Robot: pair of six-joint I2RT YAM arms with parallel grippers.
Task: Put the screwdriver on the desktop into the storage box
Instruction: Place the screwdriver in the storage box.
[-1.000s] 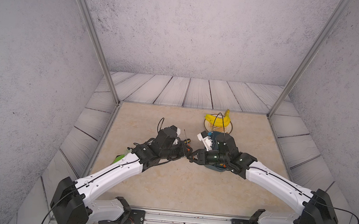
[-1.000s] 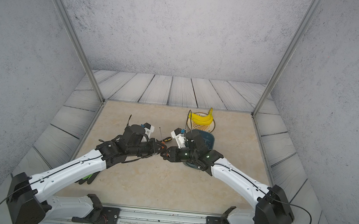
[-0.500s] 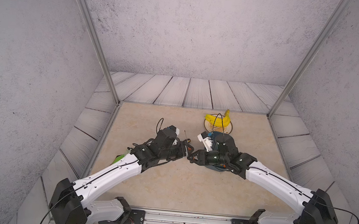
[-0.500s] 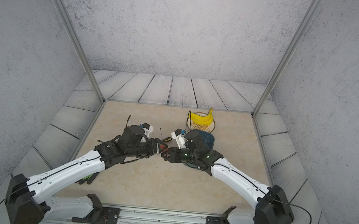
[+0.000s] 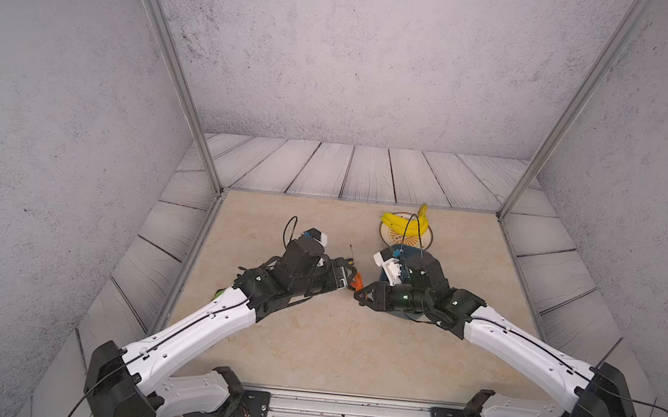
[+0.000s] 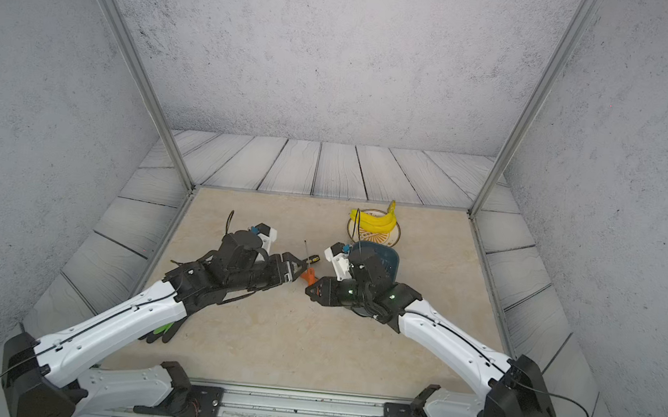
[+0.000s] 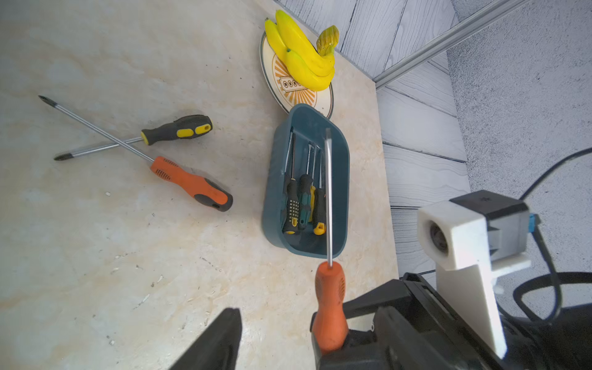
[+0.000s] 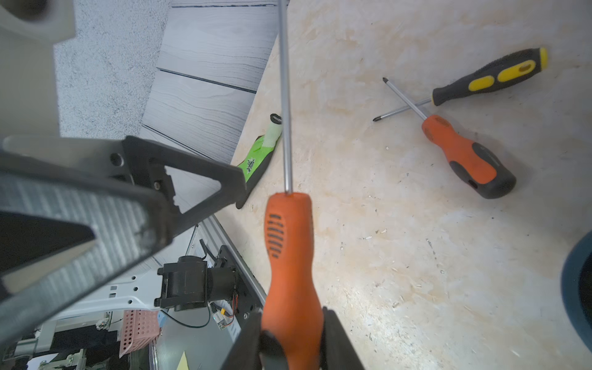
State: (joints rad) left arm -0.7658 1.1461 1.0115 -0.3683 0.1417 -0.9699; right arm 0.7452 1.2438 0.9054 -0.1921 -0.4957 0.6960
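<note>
While right gripper (image 8: 291, 341) clamps orange screwdriver (image 8: 288, 256), left gripper (image 6: 298, 268) agape, empty: storage box (image 7: 339, 192) holds perhaps four, two screwdrivers (image 7: 189, 182) lie on desktop (image 7: 96, 256).

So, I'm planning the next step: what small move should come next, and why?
Probably the left gripper should back away: its jaws stand open, while the right gripper is shut on the handle of the orange screwdriver. That would free the right arm to carry it to the storage box.

Over the counter (image 6: 332, 343), the left claw (image 6: 300, 271), jaws spread, faces the right claw (image 6: 312, 291), an orange screwdriver (image 6: 309, 276) between them. The storage box (image 6: 390, 261) lies partly hidden behind the right claw.
</note>
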